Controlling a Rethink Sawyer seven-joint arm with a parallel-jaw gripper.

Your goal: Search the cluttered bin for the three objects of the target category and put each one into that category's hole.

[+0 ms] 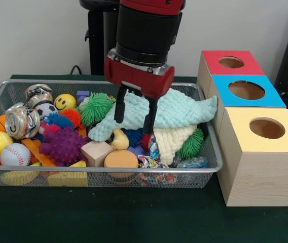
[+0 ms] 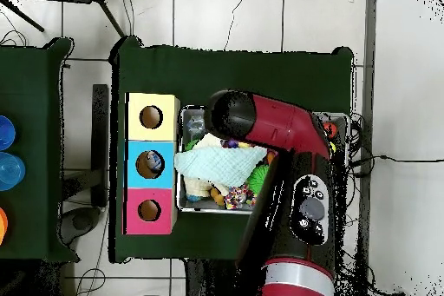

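The gripper is hanging over the middle of the wire bin, its jaws spread, tips in the air above the mint cloth draped across the toys. A cream cloth is lying just beneath it, toward the three boxes. If cloths are the target, the jaws should be sinking into a raised fold, pinching only fabric, then lifting straight up so nothing is dragging along, before heading for the blue box's hole
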